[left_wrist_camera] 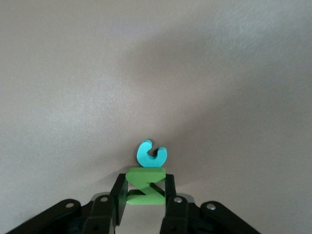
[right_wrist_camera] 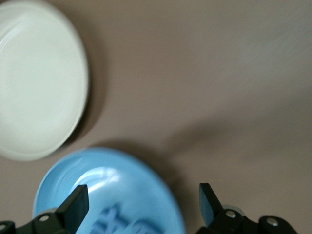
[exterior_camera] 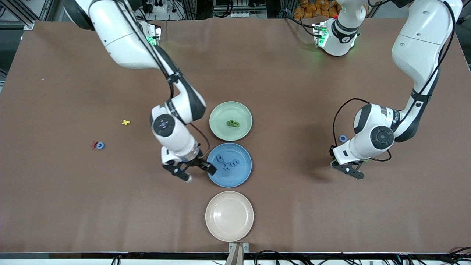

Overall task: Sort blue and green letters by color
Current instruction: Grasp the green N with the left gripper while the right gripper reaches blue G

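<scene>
Left gripper clamps a green letter midway through sorting

A small chunky olive-green letter (left_wrist_camera: 145,187), shaped like a Z, sits pinched between the fingers of the left gripper (exterior_camera: 347,169) low over the table toward the left arm's end, with a blue curled letter (left_wrist_camera: 151,154) just beside it. It looks light, stiff and foam-like, best held across its flat sides as here. Two green letters (exterior_camera: 233,123) lie in the pale green plate (exterior_camera: 217,129), three blue letters (exterior_camera: 229,162) in the blue plate (exterior_camera: 243,176). The right gripper (exterior_camera: 195,173) hangs with jaws spread and empty at the blue plate's edge. Two blue ring letters (exterior_camera: 343,138) and the curled blue letter (exterior_camera: 100,145) remain on the table.
</scene>
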`<move>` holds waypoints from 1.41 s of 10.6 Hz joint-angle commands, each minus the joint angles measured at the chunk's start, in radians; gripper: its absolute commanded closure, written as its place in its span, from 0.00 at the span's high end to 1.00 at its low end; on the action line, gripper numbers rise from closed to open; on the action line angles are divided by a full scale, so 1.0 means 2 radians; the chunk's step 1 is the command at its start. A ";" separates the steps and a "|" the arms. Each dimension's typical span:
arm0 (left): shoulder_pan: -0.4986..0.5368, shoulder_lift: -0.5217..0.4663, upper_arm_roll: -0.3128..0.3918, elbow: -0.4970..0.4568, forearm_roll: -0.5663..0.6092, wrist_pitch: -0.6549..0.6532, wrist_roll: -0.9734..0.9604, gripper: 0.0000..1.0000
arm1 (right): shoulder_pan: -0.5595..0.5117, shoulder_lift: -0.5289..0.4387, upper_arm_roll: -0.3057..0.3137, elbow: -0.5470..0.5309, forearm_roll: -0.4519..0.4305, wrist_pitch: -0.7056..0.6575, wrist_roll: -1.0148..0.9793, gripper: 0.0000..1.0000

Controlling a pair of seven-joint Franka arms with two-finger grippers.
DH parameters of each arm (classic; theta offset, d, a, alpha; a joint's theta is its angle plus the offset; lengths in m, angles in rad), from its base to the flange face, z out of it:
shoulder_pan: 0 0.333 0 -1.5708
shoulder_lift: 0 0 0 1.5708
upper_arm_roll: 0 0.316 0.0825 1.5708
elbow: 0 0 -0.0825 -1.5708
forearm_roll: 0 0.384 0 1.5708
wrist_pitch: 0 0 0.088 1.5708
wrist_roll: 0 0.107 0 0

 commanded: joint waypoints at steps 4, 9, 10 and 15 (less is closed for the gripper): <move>-0.003 -0.019 -0.054 0.024 -0.011 -0.059 -0.074 0.00 | -0.133 -0.074 0.000 -0.090 0.006 -0.039 -0.017 1.00; -0.059 -0.020 -0.086 0.037 -0.005 -0.076 -0.230 0.00 | -0.196 -0.091 -0.062 -0.123 0.005 -0.063 -0.016 1.00; -0.083 -0.020 -0.085 0.041 -0.004 -0.081 -0.255 0.00 | -0.203 -0.097 -0.088 -0.130 0.005 -0.086 -0.013 1.00; -0.189 0.003 -0.079 0.075 -0.005 -0.081 -0.421 0.00 | -0.219 -0.131 -0.143 -0.206 0.011 -0.100 0.042 1.00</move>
